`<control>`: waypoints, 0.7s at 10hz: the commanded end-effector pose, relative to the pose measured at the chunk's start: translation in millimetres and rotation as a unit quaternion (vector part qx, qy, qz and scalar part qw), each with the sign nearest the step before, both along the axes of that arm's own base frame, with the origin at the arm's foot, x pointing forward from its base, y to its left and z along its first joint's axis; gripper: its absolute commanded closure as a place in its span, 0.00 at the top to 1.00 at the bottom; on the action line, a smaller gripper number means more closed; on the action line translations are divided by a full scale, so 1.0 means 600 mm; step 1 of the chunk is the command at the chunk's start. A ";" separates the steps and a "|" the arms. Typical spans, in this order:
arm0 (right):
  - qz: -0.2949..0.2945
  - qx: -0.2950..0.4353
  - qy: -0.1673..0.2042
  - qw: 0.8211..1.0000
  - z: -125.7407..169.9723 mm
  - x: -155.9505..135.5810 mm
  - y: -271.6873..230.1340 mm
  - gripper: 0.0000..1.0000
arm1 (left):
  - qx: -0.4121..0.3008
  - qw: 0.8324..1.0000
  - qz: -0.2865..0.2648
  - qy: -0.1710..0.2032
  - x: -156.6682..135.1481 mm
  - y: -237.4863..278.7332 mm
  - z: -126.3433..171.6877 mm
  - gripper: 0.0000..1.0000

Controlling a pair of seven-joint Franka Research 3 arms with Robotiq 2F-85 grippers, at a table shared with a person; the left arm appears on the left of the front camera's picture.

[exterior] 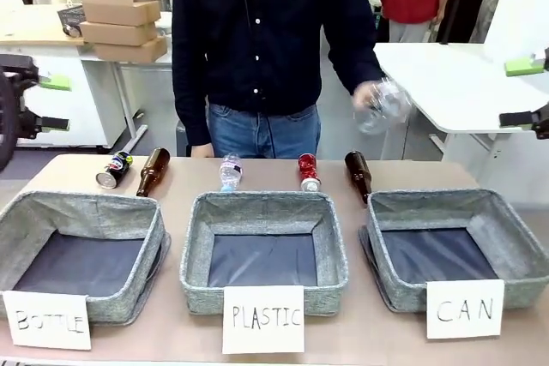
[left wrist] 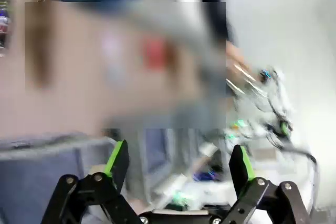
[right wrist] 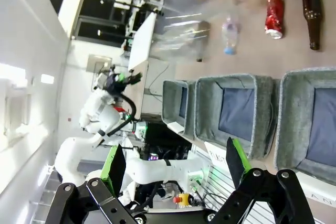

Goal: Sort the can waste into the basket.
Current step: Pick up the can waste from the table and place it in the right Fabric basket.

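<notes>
Since the left end effector [left wrist: 178,156] and right end effector [right wrist: 173,161] both hang open, the right should grasp the red can [exterior: 308,171], lying on the surface [exterior: 189,332] at ten o'clock from the CAN basket [exterior: 446,203], across its middle, avoiding the brown bottle [exterior: 358,173].

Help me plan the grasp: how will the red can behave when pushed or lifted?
The red can lies on its side, so a sideways push would probably roll it toward the plastic bottle or brown bottle beside it. It looks small and thin-walled, likely light and easy to dent.
</notes>
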State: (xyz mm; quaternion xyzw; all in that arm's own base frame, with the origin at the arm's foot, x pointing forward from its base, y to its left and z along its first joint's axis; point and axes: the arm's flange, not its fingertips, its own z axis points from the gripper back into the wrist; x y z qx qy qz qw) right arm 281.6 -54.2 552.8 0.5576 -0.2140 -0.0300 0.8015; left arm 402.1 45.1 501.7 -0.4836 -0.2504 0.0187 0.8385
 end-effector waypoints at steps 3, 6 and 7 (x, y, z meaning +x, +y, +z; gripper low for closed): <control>0.005 0.007 -0.018 1.000 0.004 0.008 0.000 1.00 | 0.208 0.967 0.004 0.146 0.250 -0.041 -0.053 1.00; 0.005 0.007 -0.018 1.000 0.004 0.008 0.000 1.00 | 0.281 0.932 -0.073 0.216 0.269 -0.050 -0.067 1.00; 0.005 0.007 -0.018 1.000 0.004 0.008 0.000 1.00 | 0.274 0.948 0.003 0.161 0.278 -0.062 -0.128 1.00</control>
